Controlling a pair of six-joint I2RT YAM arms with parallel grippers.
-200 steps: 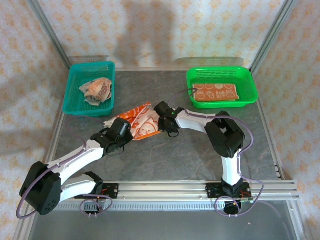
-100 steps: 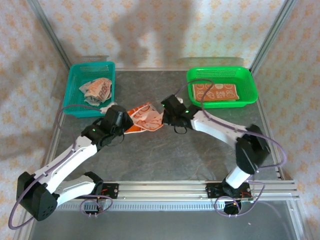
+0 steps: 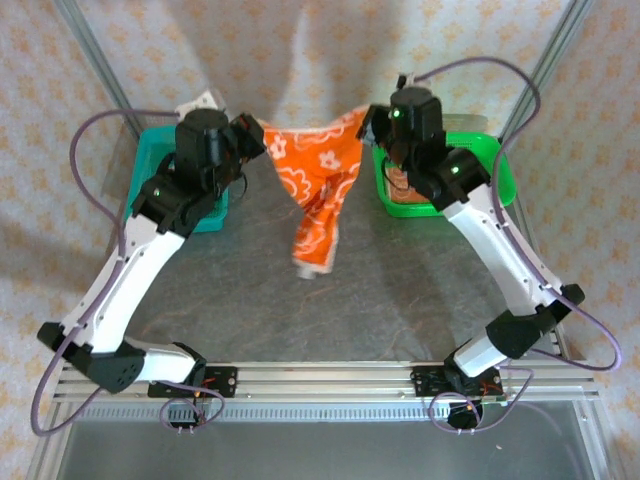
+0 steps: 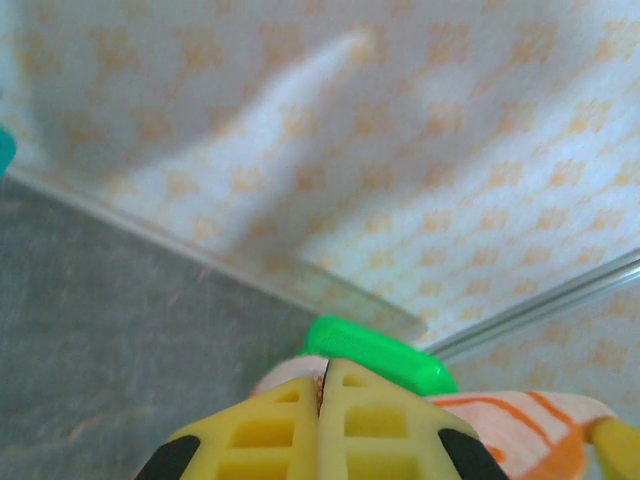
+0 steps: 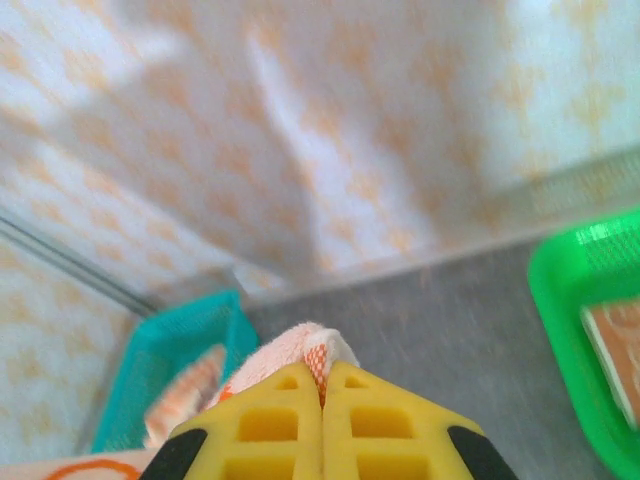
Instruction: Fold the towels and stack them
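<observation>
**Top view.** We see both arms raised high over the grey table (image 3: pixel 400 290). The left gripper (image 3: pixel 250 133) and the right gripper (image 3: pixel 373 120) each clench one upper corner of the orange towel (image 3: pixel 322 180), which hangs in the air between them.

The towel has an orange ground with white outlined flowers. Its top edge sags slightly between the two grips. Below that, the cloth gathers into a narrow, twisted drape that tapers to a paler tip over the middle of the table. We cannot tell whether the tip touches the surface.

The teal basket (image 3: pixel 147 160) sits at the far left, partly behind the left arm. The green basket (image 3: pixel 500 172) sits at the far right. It holds a folded towel (image 3: pixel 400 186), cream and orange, mostly covered by the right arm.

**Left wrist view.** The yellow fingers (image 4: pixel 270 420) of the left gripper (image 4: pixel 324 368) are pressed together with no gap. The orange towel (image 4: pixel 520 425) emerges just beside and below them, here cream with orange stripes. A rim of the green basket (image 4: pixel 380 355) shows beyond the fingertips, in front of the patterned wall (image 4: pixel 400 150).

**Right wrist view.** The right gripper (image 5: pixel 322 375) is likewise closed tight, with a cream-and-orange corner of the orange towel (image 5: pixel 300 348) bulging at its tips. The teal basket (image 5: pixel 200 330) lies beyond, to the left, and holds a crumpled towel (image 5: pixel 185 390). The green basket (image 5: pixel 570 300) is at the right edge, the folded towel (image 5: pixel 618 350) inside it.
</observation>
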